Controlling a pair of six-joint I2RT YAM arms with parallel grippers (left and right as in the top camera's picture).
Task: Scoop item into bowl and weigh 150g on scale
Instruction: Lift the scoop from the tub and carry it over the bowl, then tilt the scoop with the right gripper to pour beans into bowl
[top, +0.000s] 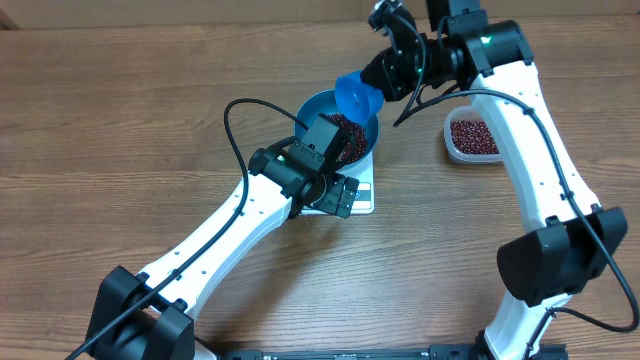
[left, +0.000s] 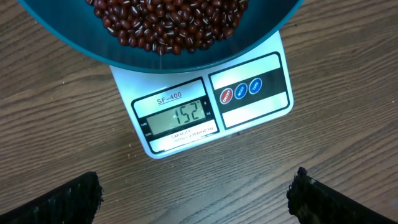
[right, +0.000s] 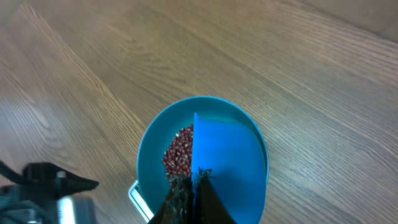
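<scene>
The principal risk at this moment was overshoot: the scale (left: 211, 102) display read 152, a shade over target, and the blue scoop (top: 356, 96) was tilted above the far rim of the bowl (top: 372, 135), so any beans left in it, a point the views did not settle, could drop and push the reading further off. Correcting would call for lifting a few beans back out, and a dig with the scoop could press the bowl and disturb the reading. A second hazard was the left gripper (left: 196, 193), jaws spread wide and holding nothing, poised just in front of the scale's display edge; a careless sweep could nudge the scale or bowl and scatter the contents. The right gripper (right: 189, 183) was clenched on the scoop's handle, directly above the bowl; a slip there would drop the scoop into the bowl and spoil the weighing. As to containers: the bowl sat on the scale platform and held a mound of red-brown beans (left: 171, 22). The clear tub (top: 472, 137), standing apart from the scale on the table (top: 130, 120) and off the bowl's right side in the overhead view, held a shallow remaining layer of the same beans.
</scene>
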